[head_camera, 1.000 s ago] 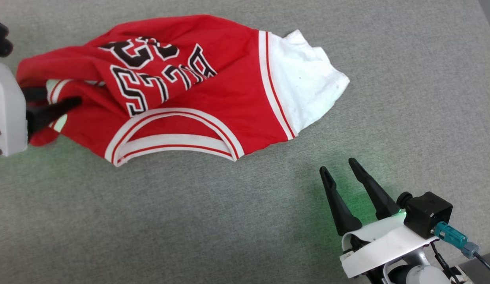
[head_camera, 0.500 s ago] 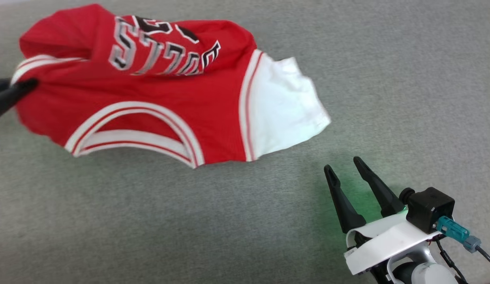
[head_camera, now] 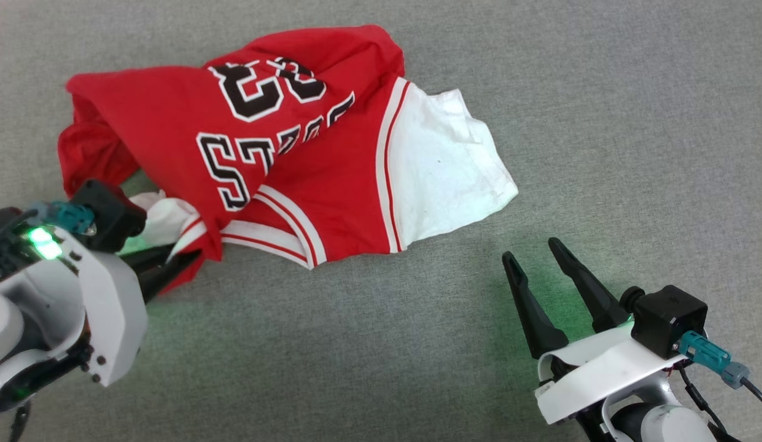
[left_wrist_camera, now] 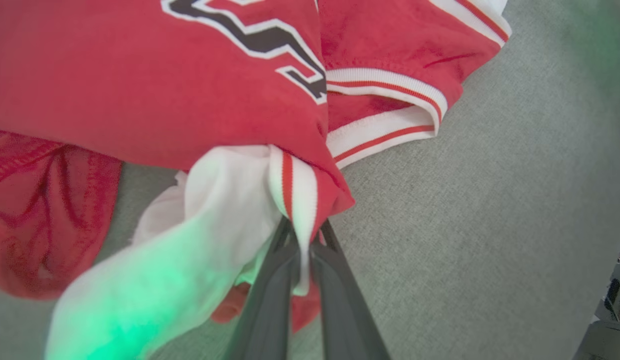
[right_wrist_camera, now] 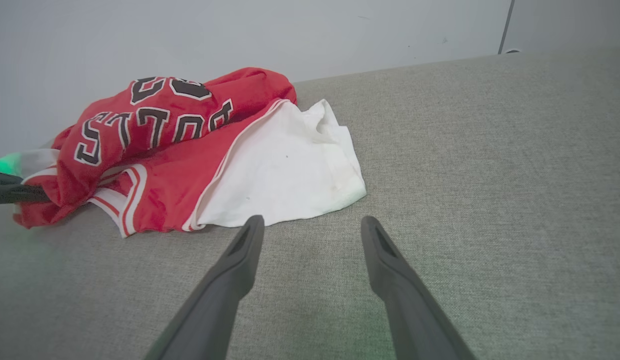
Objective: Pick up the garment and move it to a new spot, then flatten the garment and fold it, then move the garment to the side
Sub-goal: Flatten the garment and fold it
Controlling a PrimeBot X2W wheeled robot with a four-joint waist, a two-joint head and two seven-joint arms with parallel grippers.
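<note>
The garment [head_camera: 331, 166], a red jersey with white sleeves, striped trim and black lettering, lies bunched on the grey surface in the head view's upper left. My left gripper [head_camera: 187, 256] is shut on its striped sleeve edge at the lower left. In the left wrist view the two dark fingers [left_wrist_camera: 270, 285] pinch white and red cloth of the garment [left_wrist_camera: 140, 80]. My right gripper [head_camera: 531, 258] stands open at the lower right, apart from the garment, with nothing between its fingers. The right wrist view has the open right gripper [right_wrist_camera: 312, 225] just short of the garment's [right_wrist_camera: 285, 170] white sleeve.
The grey fabric surface [head_camera: 602, 123] spreads all around the garment. A pale wall [right_wrist_camera: 240, 30] rises behind the surface's far edge in the right wrist view. A green light glows on my left wrist [head_camera: 43, 242].
My left gripper has shut on the garment's sleeve edge; the garment has bunched and folded over itself. The right gripper has stayed put.
</note>
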